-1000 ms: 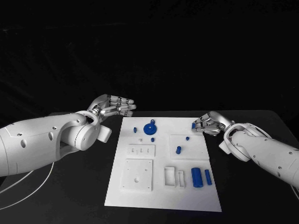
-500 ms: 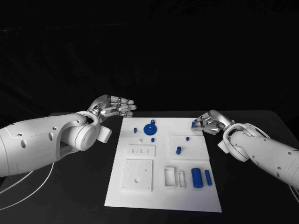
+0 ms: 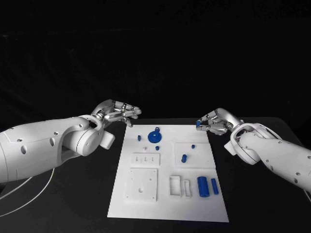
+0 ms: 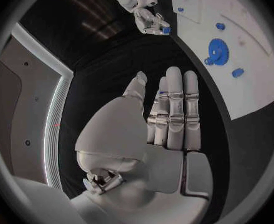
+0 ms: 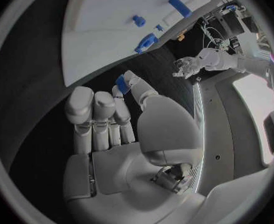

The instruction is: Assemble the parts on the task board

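Nearest the robot, on the white task board [image 3: 168,204]: a square recessed plate [image 3: 142,183] toward the left arm's side, then a narrow white frame [image 3: 176,184], then two blue cylinders lying flat, a thick one [image 3: 203,186] just beside a thinner one [image 3: 214,186]. Farther up: a small white block with three slots [image 3: 146,158], and a raised white square carrying a blue peg [image 3: 184,157] and a tiny blue stud [image 3: 193,145]. Beyond that, toward the far end: a blue gear [image 3: 155,136], with a small blue pin [image 3: 139,137] beside it.

At the far right corner, just off the board's edge: right hand [image 3: 215,122], lifted above the black table [image 3: 267,126], pinching a small blue part [image 3: 198,124] between thumb and fingertip, remaining fingers curled and side by side in the right wrist view. Same blue part [image 5: 121,83] at the fingertips there, clear of the board.

Across the board, beside its far left corner: left hand [image 3: 117,112], holding nothing, fingers extended and close together, thumb set slightly apart. Nothing between either hand and the gear.
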